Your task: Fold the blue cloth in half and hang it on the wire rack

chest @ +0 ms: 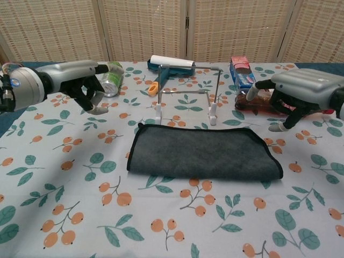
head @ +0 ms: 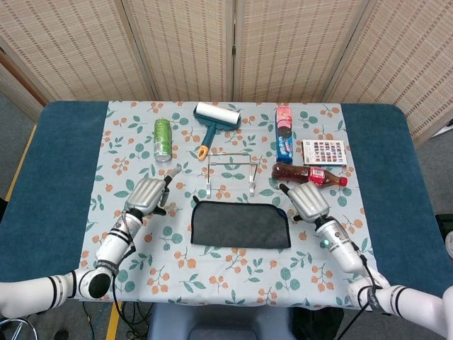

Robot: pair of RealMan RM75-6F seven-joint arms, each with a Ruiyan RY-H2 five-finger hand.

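The cloth (chest: 203, 152) is lying flat on the flowery tablecloth (chest: 64, 177), nearest the robot and already doubled over into a dark grey rectangle. No blue side shows. Neither hand is on it. The left hand (chest: 80, 83) hangs over the table off the cloth's left end, fingers loosely apart and curled down, holding nothing. The right hand (chest: 301, 97) does the same off the right end, also with nothing in it.

Just behind the cloth stands the wire rack (head: 230, 170), bare. Right of it a cola bottle (head: 309, 174) lies on its side, just beyond the right hand. Further back are a green can (head: 163, 139), a lint roller (head: 212, 122), a cookie pack (head: 284, 132) and a patterned card (head: 325, 151).
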